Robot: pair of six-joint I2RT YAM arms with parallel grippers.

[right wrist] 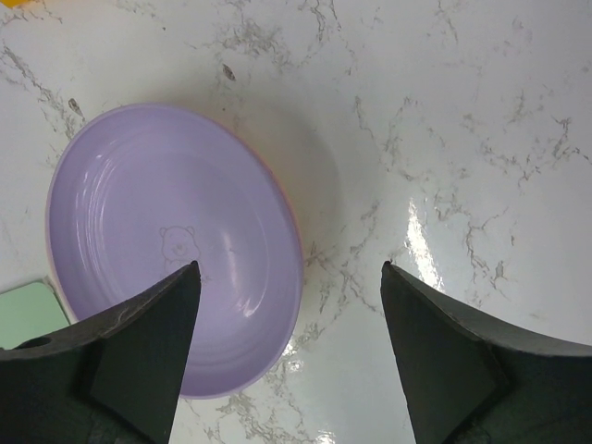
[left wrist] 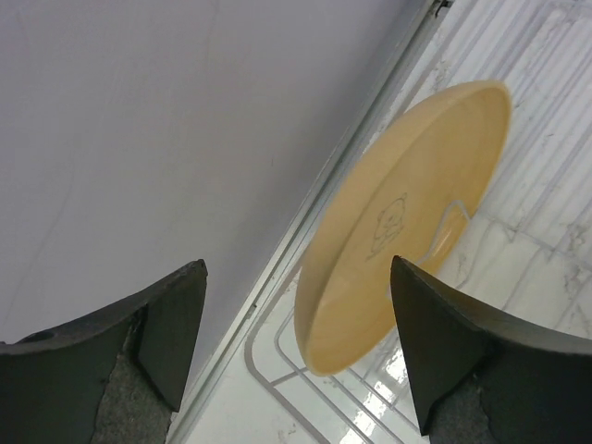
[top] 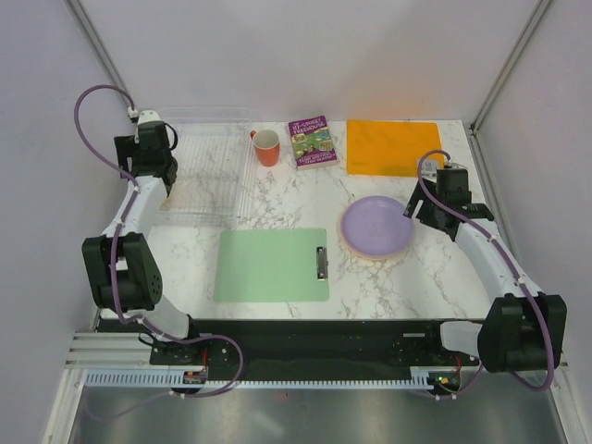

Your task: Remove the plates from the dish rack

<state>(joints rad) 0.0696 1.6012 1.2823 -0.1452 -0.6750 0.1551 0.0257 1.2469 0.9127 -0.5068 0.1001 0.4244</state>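
1. Look first at the flat green clipboard (top: 271,265). Every place here is told from it.
2. The see-through dish rack of thin bars (top: 217,157) sits behind the clipboard, past its far left corner.
3. One round tan-yellow plate (left wrist: 407,231) stands tilted on its edge in the dish rack.
4. Your left gripper (left wrist: 296,265) is at the rack side farthest from the clipboard. Its two fingers are spread wide and grip nothing. The tan-yellow plate lies just past the fingertips, closer to the right-hand finger in the wrist view.
5. The round lilac plate (top: 376,227) lies flat just right of the clipboard's clip end. It rests on a second plate with a pinkish rim (right wrist: 297,231).
6. Your right gripper (right wrist: 289,265) hangs over the lilac plate's edge, on the side away from the clipboard. Its fingers are spread wide and hold nothing.
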